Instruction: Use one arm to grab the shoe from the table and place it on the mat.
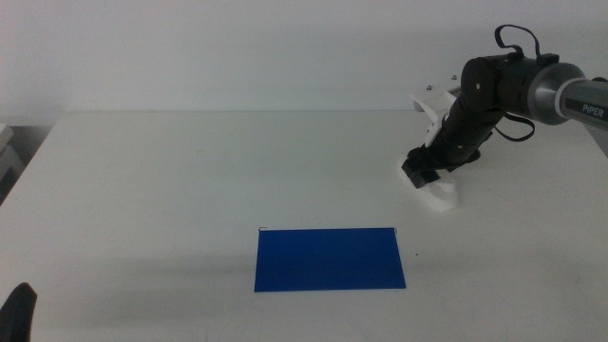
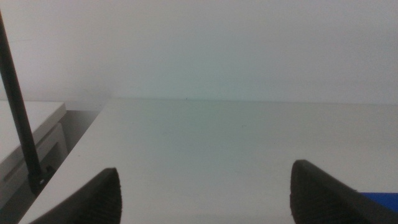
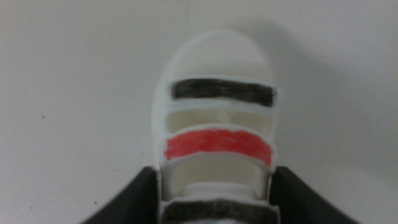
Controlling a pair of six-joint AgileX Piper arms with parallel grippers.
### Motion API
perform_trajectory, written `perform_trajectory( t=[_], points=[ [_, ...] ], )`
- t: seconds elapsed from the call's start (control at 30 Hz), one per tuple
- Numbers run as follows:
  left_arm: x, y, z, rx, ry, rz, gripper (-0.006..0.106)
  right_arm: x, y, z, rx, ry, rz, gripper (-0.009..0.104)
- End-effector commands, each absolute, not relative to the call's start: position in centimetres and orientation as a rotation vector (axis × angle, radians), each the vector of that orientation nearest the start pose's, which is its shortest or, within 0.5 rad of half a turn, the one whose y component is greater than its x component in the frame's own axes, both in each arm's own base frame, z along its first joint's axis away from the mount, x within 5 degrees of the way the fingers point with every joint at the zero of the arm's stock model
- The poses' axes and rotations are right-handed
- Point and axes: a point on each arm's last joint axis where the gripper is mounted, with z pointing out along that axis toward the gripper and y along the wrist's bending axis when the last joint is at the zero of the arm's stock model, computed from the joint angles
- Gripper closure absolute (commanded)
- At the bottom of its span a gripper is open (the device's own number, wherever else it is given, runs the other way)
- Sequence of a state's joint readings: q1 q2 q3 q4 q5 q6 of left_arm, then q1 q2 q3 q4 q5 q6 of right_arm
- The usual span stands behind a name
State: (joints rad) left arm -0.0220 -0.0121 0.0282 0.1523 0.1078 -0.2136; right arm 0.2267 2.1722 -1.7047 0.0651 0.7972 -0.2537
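Observation:
The small white shoe (image 1: 442,196) lies on the white table (image 1: 190,180) at the right, behind and to the right of the dark blue mat (image 1: 329,258). My right gripper (image 1: 424,171) comes down onto it from the right. In the right wrist view the shoe (image 3: 217,106) shows a red stripe between two dark ones. The right gripper (image 3: 214,202) has its two jaws at the shoe's sides around its middle. The shoe rests on the table. My left gripper (image 1: 19,309) waits at the bottom left corner, open and empty (image 2: 205,199).
The table's left edge and a white unit beside it (image 2: 25,143) show in the left wrist view, with a thin black rod (image 2: 18,112). A corner of the mat (image 2: 380,199) shows there too. Bare tabletop lies between the shoe and the mat.

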Motion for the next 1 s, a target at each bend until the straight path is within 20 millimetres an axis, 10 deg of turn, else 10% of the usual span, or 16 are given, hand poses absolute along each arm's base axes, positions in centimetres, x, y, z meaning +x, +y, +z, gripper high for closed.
perform_trajectory(
  t=[0.0,0.1,0.57,0.97],
  points=[
    [5.6,-0.1,19.9,-0.036,1.526,-0.071,0.008,45.7,11.0,21.9,-0.586,2.548,0.064,0.071],
    [5.6,-0.1,19.9,-0.036,1.526,-0.071,0.008,45.7,10.9,21.9,-0.535,2.561,0.087,0.099],
    [5.6,-0.1,19.9,-0.036,1.526,-0.071,0.008,39.6,15.4,32.2,-0.473,2.456,0.198,0.099],
    [5.6,-0.1,19.9,-0.036,1.526,-0.071,0.008,34.5,23.8,33.0,-0.575,2.431,0.239,0.099]
  ],
)
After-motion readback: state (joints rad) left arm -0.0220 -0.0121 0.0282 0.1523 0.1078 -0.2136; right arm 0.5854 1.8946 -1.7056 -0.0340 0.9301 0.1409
